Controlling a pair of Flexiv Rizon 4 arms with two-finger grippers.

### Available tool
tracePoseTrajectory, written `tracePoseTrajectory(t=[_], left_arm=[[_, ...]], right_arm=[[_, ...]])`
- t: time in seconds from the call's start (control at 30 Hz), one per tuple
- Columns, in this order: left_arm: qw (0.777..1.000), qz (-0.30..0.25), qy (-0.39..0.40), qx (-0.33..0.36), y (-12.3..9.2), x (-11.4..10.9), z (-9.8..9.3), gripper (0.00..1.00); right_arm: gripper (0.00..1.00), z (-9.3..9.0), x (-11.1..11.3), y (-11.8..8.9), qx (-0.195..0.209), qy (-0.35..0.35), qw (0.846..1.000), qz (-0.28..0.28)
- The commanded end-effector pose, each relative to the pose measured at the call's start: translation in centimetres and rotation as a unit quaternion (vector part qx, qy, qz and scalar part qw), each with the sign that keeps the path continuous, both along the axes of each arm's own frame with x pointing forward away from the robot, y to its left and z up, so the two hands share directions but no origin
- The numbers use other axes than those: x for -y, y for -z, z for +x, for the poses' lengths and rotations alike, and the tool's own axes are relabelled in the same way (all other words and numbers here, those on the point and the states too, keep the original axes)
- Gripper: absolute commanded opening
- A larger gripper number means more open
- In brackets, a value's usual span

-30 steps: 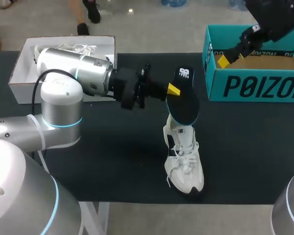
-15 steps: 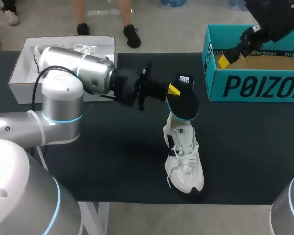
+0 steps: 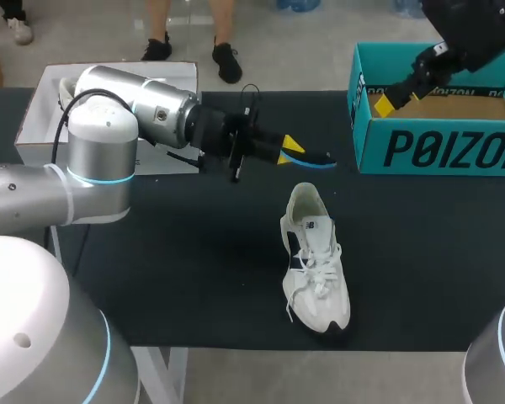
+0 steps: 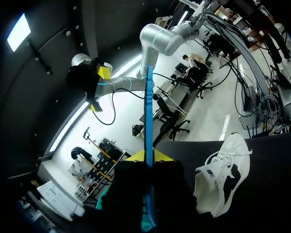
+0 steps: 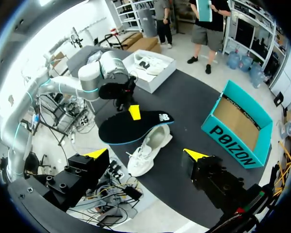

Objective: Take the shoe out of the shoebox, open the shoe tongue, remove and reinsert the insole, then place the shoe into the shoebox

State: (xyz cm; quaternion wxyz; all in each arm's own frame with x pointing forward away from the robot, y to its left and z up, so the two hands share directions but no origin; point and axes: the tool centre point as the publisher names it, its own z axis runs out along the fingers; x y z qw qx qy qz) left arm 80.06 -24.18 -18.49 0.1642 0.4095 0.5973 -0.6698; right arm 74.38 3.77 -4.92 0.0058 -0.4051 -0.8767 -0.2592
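My left gripper (image 3: 288,151) clamped on insole (image 3: 318,160) above dark table (image 3: 194,278); white shoe (image 3: 314,261) rests on table; my right gripper (image 5: 146,154) fingers apart, above teal shoebox (image 3: 438,147)

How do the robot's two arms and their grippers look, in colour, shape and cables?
The left arm and right arm are round silver tubes with light blue rings at the joints. A black cable loops beside the left one. The left gripper and right gripper are black, with bright yellow wedge-shaped tips.
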Motion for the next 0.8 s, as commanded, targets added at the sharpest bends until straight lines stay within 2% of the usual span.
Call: tracePoseTrajectory(t=[0.03,0.23,0.8], left_arm=[[1.0,0.008,-0.004,-0.016,-0.23,-0.11,-0.06,0.0],[1.0,-0.007,-0.013,0.001,-0.44,-0.11,-0.36,0.0],[1.0,-0.007,-0.013,0.001,-0.44,-0.11,-0.36,0.0]], right_arm=[[1.0,0.21,-0.1,0.02,-0.002,0.0,1.0,-0.001],[1.0,0.21,-0.1,0.02,-0.002,0.0,1.0,-0.001],[1.0,0.21,-0.1,0.02,-0.002,0.0,1.0,-0.001]])
